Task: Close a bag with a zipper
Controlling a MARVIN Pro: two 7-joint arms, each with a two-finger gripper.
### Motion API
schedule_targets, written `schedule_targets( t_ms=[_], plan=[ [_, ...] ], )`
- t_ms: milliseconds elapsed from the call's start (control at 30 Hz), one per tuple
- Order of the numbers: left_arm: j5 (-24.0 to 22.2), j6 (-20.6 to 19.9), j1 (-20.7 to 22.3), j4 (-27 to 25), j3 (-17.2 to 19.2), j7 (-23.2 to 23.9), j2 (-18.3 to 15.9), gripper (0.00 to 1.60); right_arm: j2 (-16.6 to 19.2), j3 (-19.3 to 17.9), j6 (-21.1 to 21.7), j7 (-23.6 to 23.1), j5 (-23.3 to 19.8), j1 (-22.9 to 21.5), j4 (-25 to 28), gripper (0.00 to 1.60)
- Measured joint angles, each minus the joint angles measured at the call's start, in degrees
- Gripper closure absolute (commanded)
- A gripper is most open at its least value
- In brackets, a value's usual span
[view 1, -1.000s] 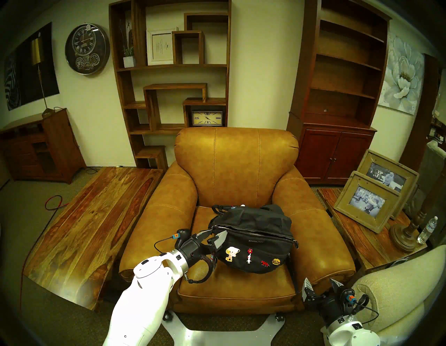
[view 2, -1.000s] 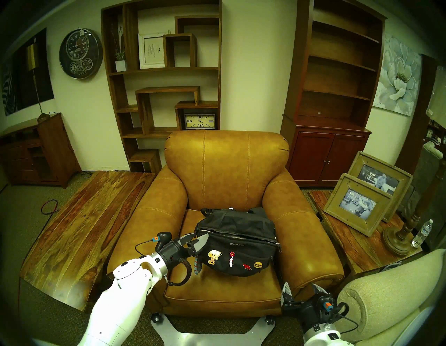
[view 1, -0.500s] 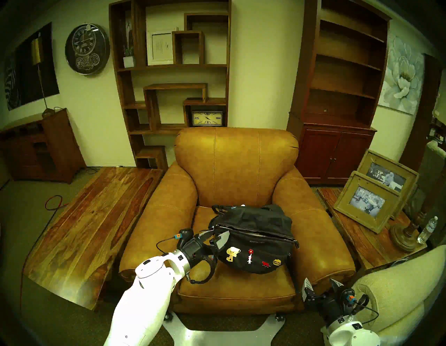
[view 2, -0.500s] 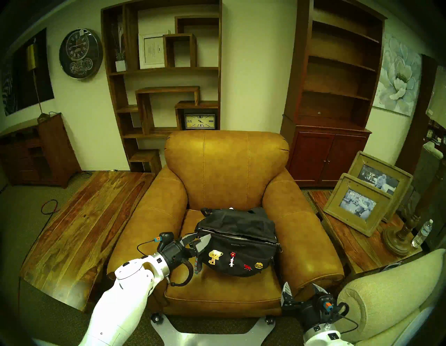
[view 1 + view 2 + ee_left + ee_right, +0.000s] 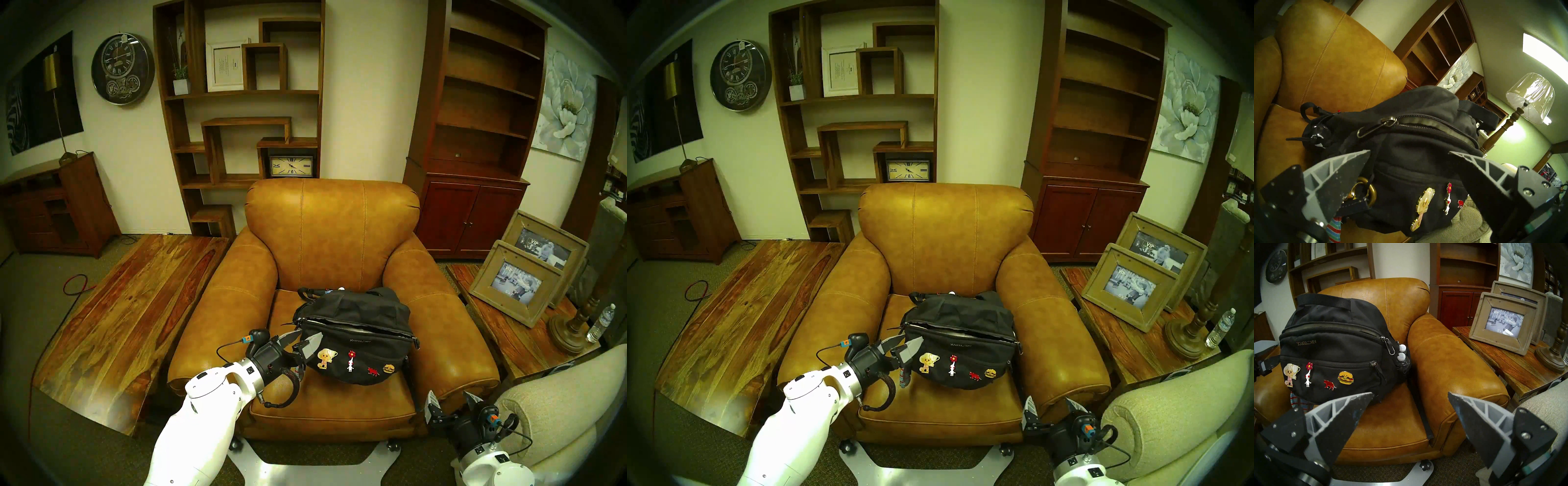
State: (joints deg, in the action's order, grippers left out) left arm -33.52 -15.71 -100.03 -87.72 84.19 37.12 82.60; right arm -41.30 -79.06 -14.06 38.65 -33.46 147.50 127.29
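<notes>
The black bag with enamel pins lies on the armchair seat and also shows in the head right view and the right wrist view. Its zipper gapes along the top edge. A metal slider with a wire pull sits at its left end. My left gripper is open, its fingers either side of the bag's left end, above the striped keychain. My right gripper is open and empty, low by the chair's front right corner.
The tan leather armchair holds the bag between its arms. A wooden coffee table stands to the left. A side table on the right carries picture frames, a lamp base and a water bottle. A beige sofa arm is beside my right gripper.
My left gripper has shifted slightly at the bag's left end and stays open. The bag and the right arm have not visibly moved.
</notes>
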Motion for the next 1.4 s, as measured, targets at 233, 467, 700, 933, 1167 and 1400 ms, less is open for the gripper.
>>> schedule_targets(
  t_ms=[233, 467, 700, 933, 1167, 1400],
  plan=[
    [0.1, 0.3, 1.8, 1.3, -0.4, -0.5, 0.5, 0.00, 0.0, 0.0, 0.0, 0.0, 0.0, 0.0, 0.0, 0.00],
    [0.1, 0.5, 2.8, 1.7, -0.2, -1.0, 0.8, 0.00, 0.0, 0.0, 0.0, 0.0, 0.0, 0.0, 0.0, 0.00],
    [0.1, 1.1, 3.0, 1.8, 1.0, -1.4, 0.8, 0.00, 0.0, 0.0, 0.0, 0.0, 0.0, 0.0, 0.0, 0.00],
    [0.1, 1.8, 3.7, 2.3, 1.4, -2.0, 1.1, 0.00, 0.0, 0.0, 0.0, 0.0, 0.0, 0.0, 0.0, 0.00],
    [0.2, 2.2, 5.0, 4.5, -0.4, -2.1, 1.9, 0.00, 0.0, 0.0, 0.0, 0.0, 0.0, 0.0, 0.0, 0.00],
    [0.0, 2.9, 5.8, 6.0, -0.8, -2.2, 2.6, 0.00, 0.0, 0.0, 0.0, 0.0, 0.0, 0.0, 0.0, 0.00]
  ],
)
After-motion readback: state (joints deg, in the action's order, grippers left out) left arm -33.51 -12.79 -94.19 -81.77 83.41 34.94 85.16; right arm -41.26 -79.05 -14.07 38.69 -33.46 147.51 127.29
